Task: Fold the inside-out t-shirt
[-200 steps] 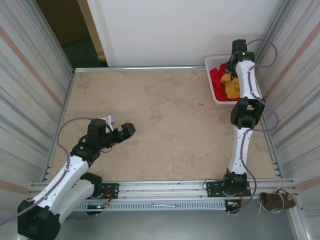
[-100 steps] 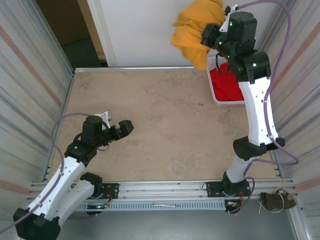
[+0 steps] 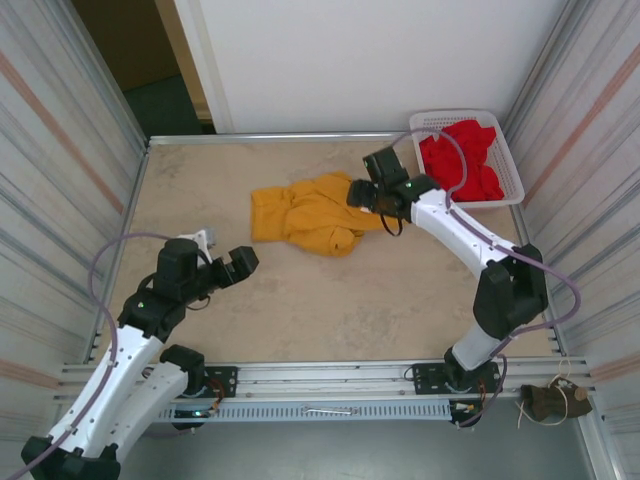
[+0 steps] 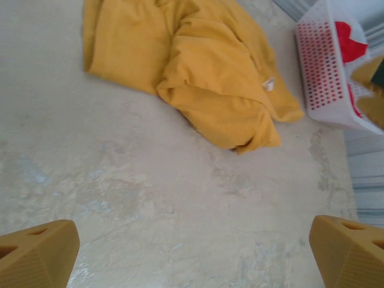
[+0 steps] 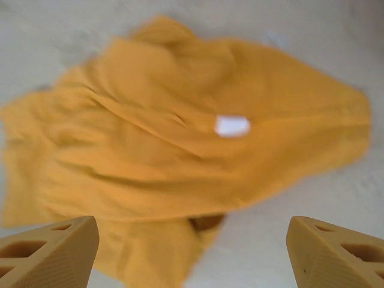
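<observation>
crumpled in a loose heap on the table (image 3: pixel 350 290), far middle, left of the white basket (image 3: pixel 455 114): the inside-out t-shirt (image 3: pixel 310 215), mustard yellow, deeply creased, one flatter flap out to the left, small white tag (image 5: pixel 232 125) facing up. just at its right edge, right gripper (image 3: pixel 355 195), fingers spread, clamped on nothing. front left, left gripper (image 3: pixel 238 262), likewise spread, apart from the cloth.

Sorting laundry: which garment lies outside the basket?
The mustard-yellow cloth t-shirt, crumpled on the table; the red garments sit inside the white plastic basket.
</observation>
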Motion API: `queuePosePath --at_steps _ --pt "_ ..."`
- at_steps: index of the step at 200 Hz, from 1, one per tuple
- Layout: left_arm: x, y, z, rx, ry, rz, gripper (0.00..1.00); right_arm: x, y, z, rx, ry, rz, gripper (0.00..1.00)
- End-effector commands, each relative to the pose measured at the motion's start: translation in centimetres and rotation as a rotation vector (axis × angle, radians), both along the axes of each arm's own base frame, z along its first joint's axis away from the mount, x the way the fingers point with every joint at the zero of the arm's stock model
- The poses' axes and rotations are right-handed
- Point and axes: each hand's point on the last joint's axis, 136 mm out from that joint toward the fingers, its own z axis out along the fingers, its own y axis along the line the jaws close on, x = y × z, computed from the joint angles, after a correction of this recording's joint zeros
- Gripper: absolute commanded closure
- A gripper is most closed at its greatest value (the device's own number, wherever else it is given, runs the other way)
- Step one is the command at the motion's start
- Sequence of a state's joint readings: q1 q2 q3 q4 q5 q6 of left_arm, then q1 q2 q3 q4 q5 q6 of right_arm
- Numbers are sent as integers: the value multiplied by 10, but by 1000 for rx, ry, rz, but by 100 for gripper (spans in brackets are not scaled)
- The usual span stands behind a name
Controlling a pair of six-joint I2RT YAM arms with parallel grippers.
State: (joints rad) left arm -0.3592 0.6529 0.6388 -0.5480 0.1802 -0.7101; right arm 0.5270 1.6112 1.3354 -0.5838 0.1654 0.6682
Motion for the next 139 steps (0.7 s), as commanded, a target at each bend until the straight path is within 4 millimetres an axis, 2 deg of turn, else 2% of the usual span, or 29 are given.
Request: queuePosePath --at_steps 1,19,43,54,77,101,139 --pt "4 17 -14 83 61 76 2 -30 3 20 37 -87 -20 20" --pt "19 9 -24 78 97 63 1 -48 9 2 -12 -68 14 20" --pt "55 -6 -23 81 95 42 1 -49 17 -15 -47 -31 33 20" --pt "73 -12 -21 109 91 16 1 -44 15 -20 -90 -25 28 19" --pt "107 -27 -22 158 110 -46 1 -28 -13 -42 -161 37 -46 19" --pt "138 -46 -34 148 129 -89 2 -11 -32 -66 -83 120 -103 19" --pt "179 -82 -56 110 155 -155 4 13 -38 -90 53 178 -138 20"
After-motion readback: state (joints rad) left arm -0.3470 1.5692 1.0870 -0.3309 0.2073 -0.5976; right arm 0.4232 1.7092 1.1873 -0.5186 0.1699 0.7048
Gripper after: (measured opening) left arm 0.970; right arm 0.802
